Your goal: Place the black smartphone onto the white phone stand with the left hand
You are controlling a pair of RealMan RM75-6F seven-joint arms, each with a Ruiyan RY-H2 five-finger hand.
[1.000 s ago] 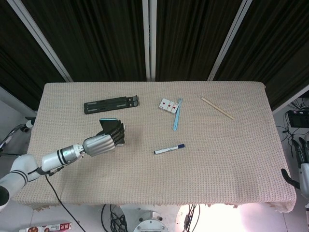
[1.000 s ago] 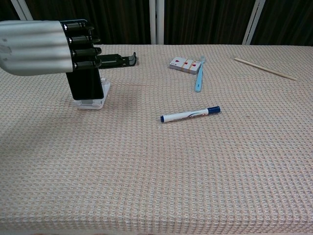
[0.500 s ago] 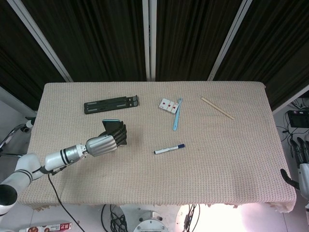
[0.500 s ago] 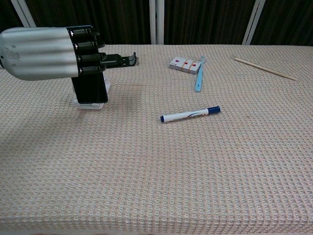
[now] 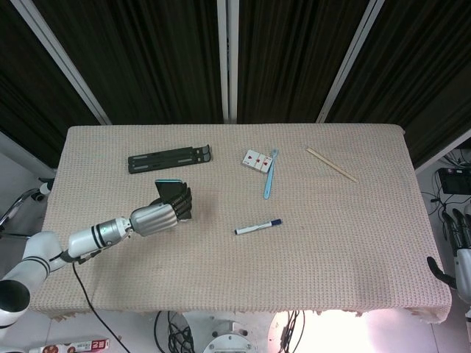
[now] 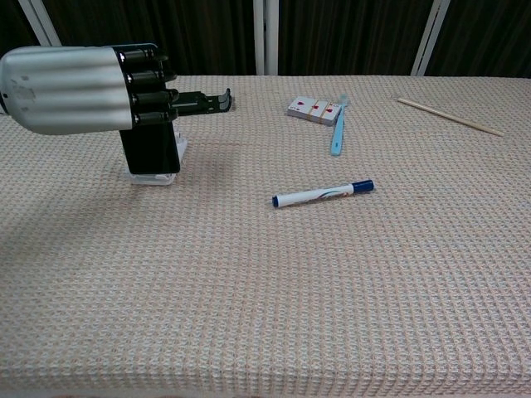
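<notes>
The black smartphone (image 6: 151,151) stands upright on the white phone stand (image 6: 154,177), whose base shows just below it on the left of the table. My left hand (image 6: 83,87) grips the phone's upper part from the left, with dark fingers (image 6: 146,79) wrapped around it. In the head view the left hand (image 5: 158,218) covers most of the phone (image 5: 168,185), and the stand is hidden. My right hand (image 5: 461,246) hangs off the table's right edge, holding nothing.
A black folded bracket (image 5: 171,159) lies behind the phone. Mid-table are a card pack (image 5: 257,159), a blue toothbrush (image 5: 270,176) and a blue-capped marker (image 5: 258,226). A wooden stick (image 5: 331,163) lies at the back right.
The left hand and phone shifted slightly right and the phone straightened onto the stand a second ago. Over the last half second almost nothing moved.
</notes>
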